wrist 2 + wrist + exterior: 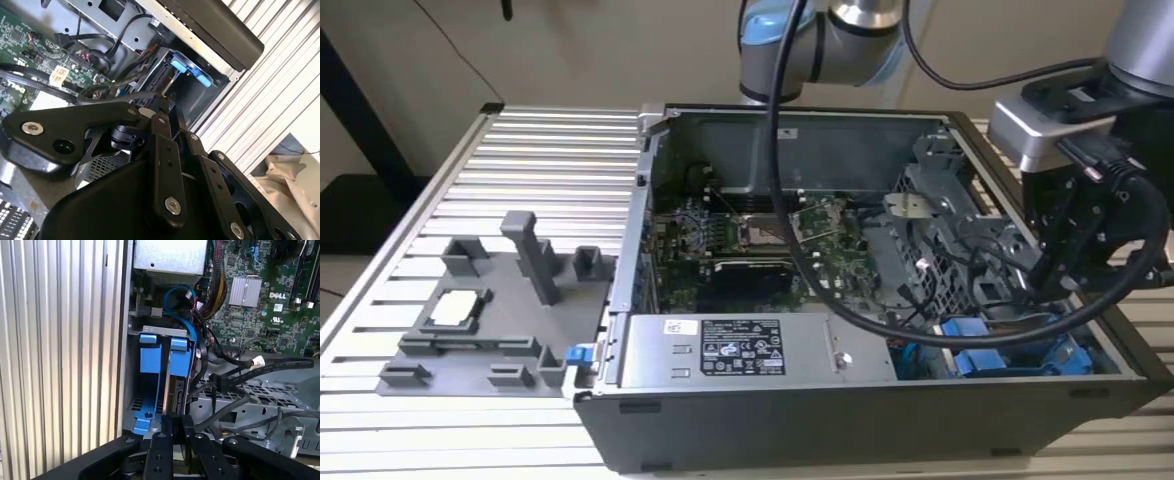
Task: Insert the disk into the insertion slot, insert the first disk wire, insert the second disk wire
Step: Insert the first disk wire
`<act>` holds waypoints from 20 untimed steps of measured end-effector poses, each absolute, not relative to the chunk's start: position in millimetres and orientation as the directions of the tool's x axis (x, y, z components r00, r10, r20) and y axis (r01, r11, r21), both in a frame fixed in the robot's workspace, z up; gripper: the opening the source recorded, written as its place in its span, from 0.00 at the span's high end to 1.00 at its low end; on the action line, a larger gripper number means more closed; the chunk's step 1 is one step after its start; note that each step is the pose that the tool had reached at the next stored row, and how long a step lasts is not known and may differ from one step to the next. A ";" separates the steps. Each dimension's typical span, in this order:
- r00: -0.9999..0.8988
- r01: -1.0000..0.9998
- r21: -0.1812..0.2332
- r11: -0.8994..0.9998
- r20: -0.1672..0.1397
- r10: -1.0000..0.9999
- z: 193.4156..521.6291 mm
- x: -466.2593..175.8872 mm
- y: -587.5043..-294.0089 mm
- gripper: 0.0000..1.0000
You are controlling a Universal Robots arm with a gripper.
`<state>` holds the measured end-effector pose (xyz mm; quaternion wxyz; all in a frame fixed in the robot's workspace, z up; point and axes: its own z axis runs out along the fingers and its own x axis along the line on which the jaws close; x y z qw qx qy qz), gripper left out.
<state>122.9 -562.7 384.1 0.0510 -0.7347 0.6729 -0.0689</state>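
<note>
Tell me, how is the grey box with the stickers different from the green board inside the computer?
The grey box is plain metal with stickers; the green board is crowded with tiny parts. The grey box stands by the near wall of the black computer case; the green board lies flat on its floor. Both sit inside that open case.

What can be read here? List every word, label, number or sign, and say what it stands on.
Label on the grey power-supply box: pale print on a dark panel, too small to read.
White sticker beside it on that box: blurred, unreadable.
Motherboard, first wrist view: a white maker's mark and small codes; the codes are too small to read.
Pale tag on the board, second wrist view: reddish print, too small to read.
</note>
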 end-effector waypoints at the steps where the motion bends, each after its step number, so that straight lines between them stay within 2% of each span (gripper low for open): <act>1: 0.078 -0.982 -0.168 -0.082 0.028 -0.997 383.5 122.9 -562.6 0.81; 4: 0.069 -0.985 -0.159 -0.072 0.025 -0.997 381.4 123.7 -562.5 0.81; 11: 0.070 -0.993 -0.094 -0.071 0.020 -0.997 378.8 131.2 -562.3 0.81; 20: 0.055 -0.995 -0.085 -0.055 0.003 -0.998 374.0 134.3 -559.1 0.81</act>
